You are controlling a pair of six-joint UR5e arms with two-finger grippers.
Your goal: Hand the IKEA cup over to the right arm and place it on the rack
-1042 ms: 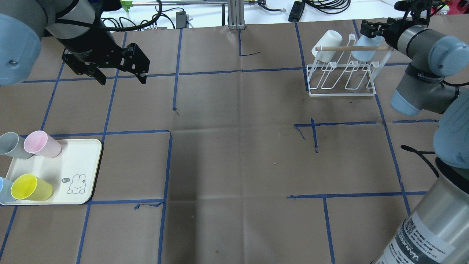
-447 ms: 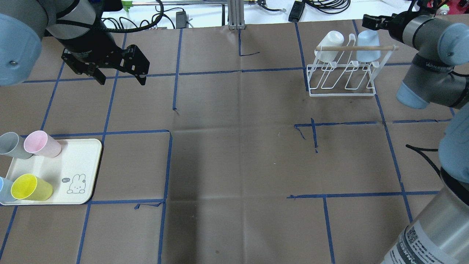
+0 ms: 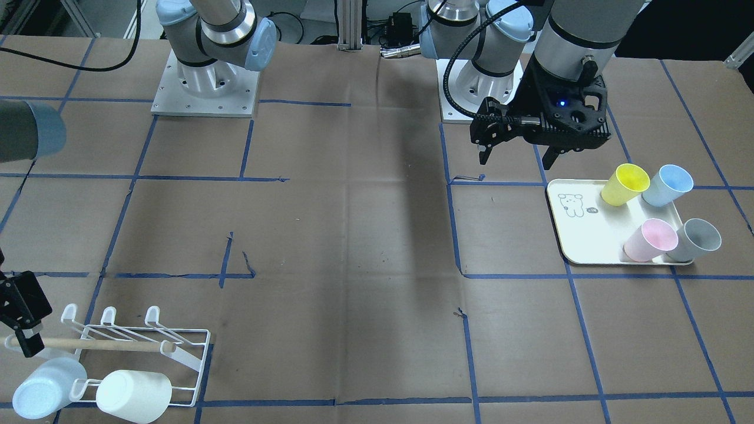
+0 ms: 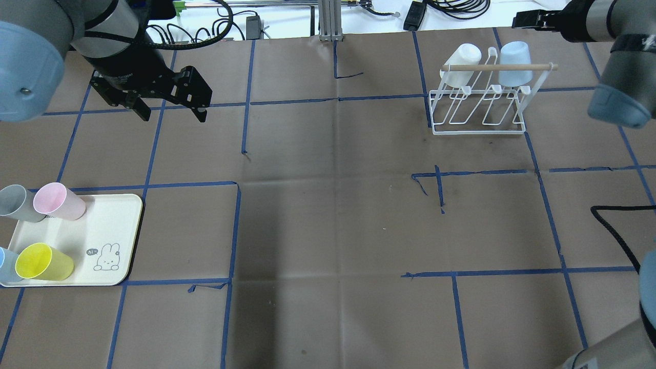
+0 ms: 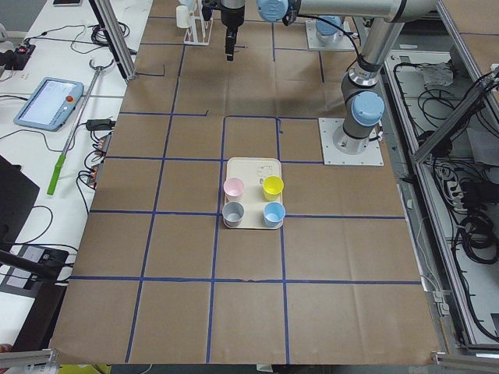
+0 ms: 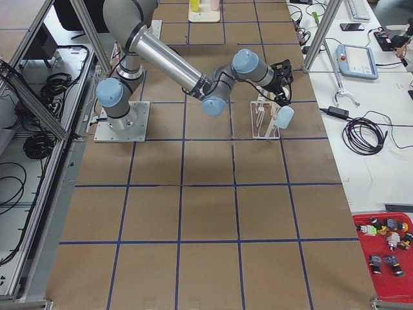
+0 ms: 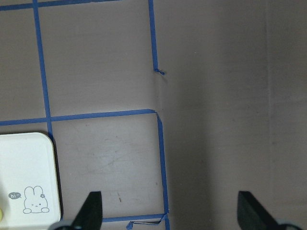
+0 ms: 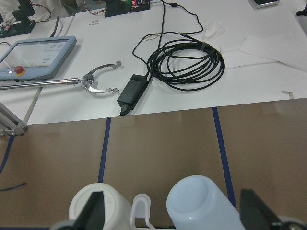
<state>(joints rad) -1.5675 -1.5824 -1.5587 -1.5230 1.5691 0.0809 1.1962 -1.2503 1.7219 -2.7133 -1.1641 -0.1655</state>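
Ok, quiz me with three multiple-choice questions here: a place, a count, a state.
1. How many cups stand on the tray? A two B three C four
2. Where is the white cup? A on the tray B on the rack C on the bare table
3. The left claw is: A open and empty B shut on a cup C shut on nothing
Answers: C, yellow cup, pink cup, grey cup, blue cup; B, it sits over a rack prong; A, jaws apart, nothing between.
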